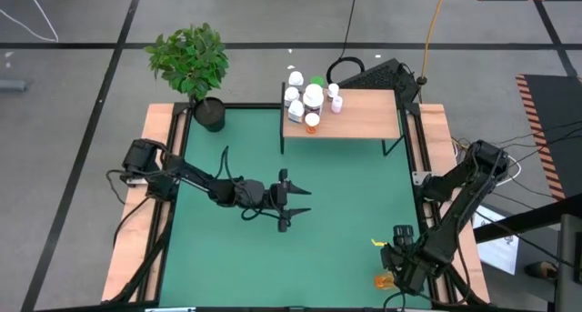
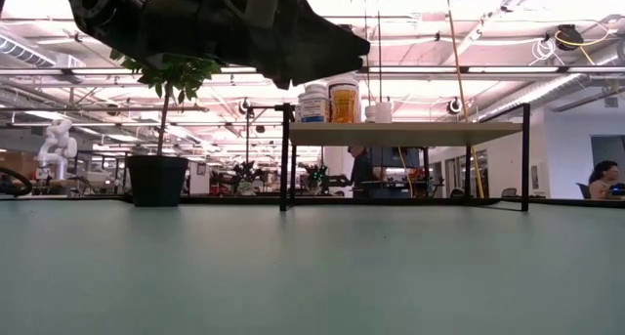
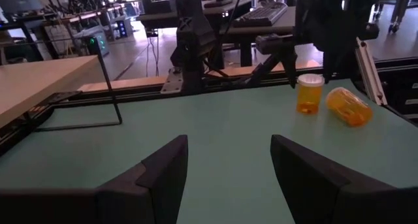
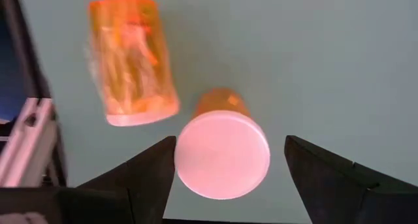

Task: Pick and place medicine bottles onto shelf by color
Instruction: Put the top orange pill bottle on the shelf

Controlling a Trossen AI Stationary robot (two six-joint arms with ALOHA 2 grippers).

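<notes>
Green desk mat [image 1: 346, 203]: two amber bottles remain at its right front corner, one upright with white cap [image 4: 221, 153], one on its side [image 4: 132, 59]. Right gripper [image 4: 228, 162] hovers over the upright one, jaws apart; next, descend and close. Left gripper [image 1: 289, 201] waits mid-mat, jaws apart. Shelf [image 1: 364, 112] holds the rest.

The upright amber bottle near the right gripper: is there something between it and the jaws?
Nothing visible. The right gripper hangs directly above the upright amber bottle, jaws open on either side of its white cap. A second amber bottle lies on its side close beside it, outside the jaws.
</notes>
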